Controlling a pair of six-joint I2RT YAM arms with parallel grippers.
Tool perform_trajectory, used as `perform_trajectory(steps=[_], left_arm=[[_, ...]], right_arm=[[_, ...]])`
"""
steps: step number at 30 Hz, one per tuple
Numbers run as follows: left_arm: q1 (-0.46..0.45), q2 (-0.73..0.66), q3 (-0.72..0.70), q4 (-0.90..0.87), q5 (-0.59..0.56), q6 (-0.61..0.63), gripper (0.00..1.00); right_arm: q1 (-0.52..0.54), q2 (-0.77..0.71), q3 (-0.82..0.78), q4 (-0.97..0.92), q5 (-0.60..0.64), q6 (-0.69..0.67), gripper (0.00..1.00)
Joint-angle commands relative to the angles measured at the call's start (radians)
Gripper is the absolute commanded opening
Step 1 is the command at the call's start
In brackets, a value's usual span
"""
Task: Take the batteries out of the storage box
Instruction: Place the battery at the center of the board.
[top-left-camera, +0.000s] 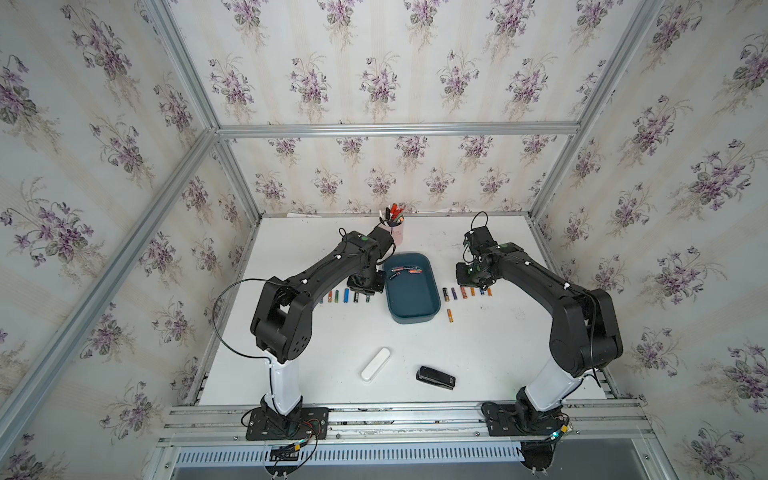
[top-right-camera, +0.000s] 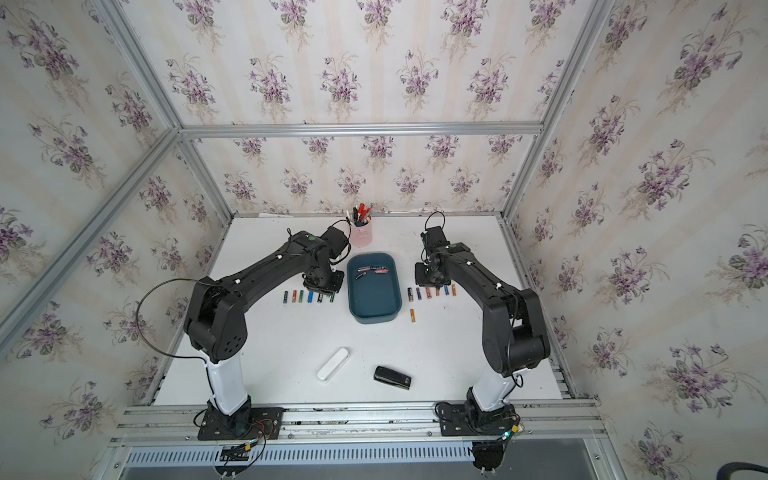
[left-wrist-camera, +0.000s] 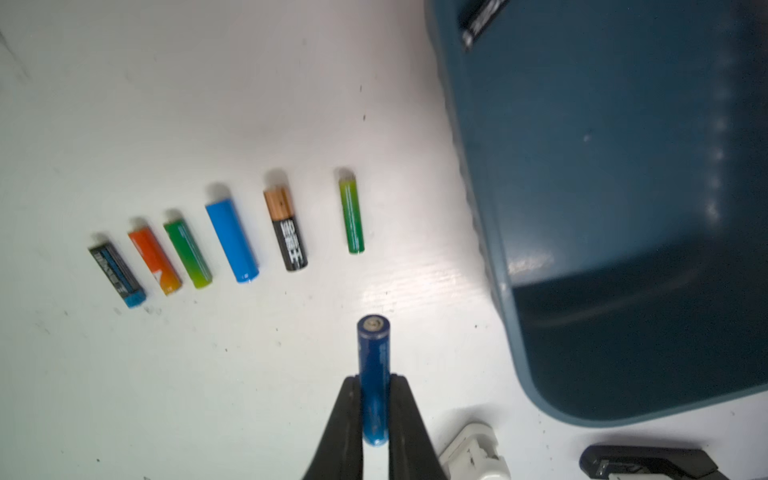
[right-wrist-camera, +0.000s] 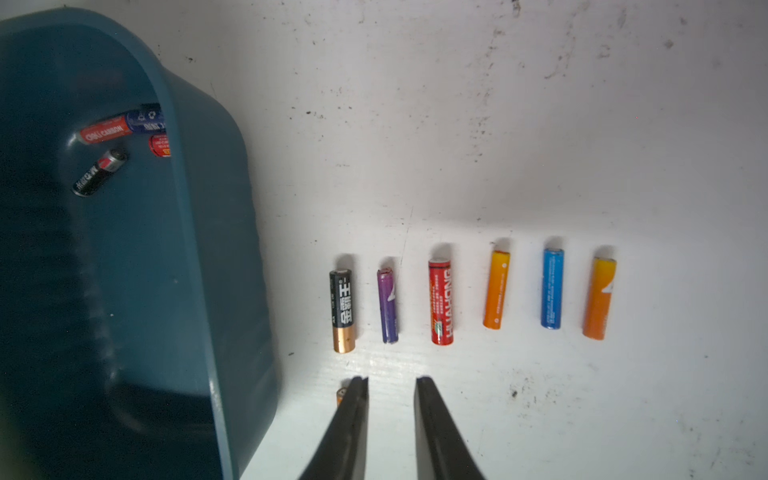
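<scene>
A teal box is sitting on the white worktop, holding four batteries at one end, one of them partly hidden by the rim. Beside the box, six more are lying in a spaced row: black-and-gold, purple, red, orange, blue, orange. The jaws of the right gripper are hanging slightly apart and empty near the row, one covering most of another orange battery.
</scene>
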Motion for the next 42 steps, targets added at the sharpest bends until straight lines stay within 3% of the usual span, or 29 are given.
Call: perform_trajectory(steps=[1,8,18,42], left_arm=[[-0.004,-0.043,-0.089,0.061,0.011,-0.081,0.12],[-0.024,-0.020,-0.191,0.125,0.054,-0.124,0.12],[-0.030,0.069,-0.182,0.137,0.065,-0.137,0.13],[-0.034,0.098,-0.236,0.163,0.071,-0.152,0.17]], right_arm=[[0.000,-0.014,-0.008,0.000,0.002,-0.005,0.25],[0.000,-0.028,-0.027,-0.003,0.002,-0.001,0.25],[0.000,-0.032,-0.017,-0.023,0.015,-0.004,0.25],[0.000,-0.007,0.014,-0.037,0.017,-0.007,0.25]])
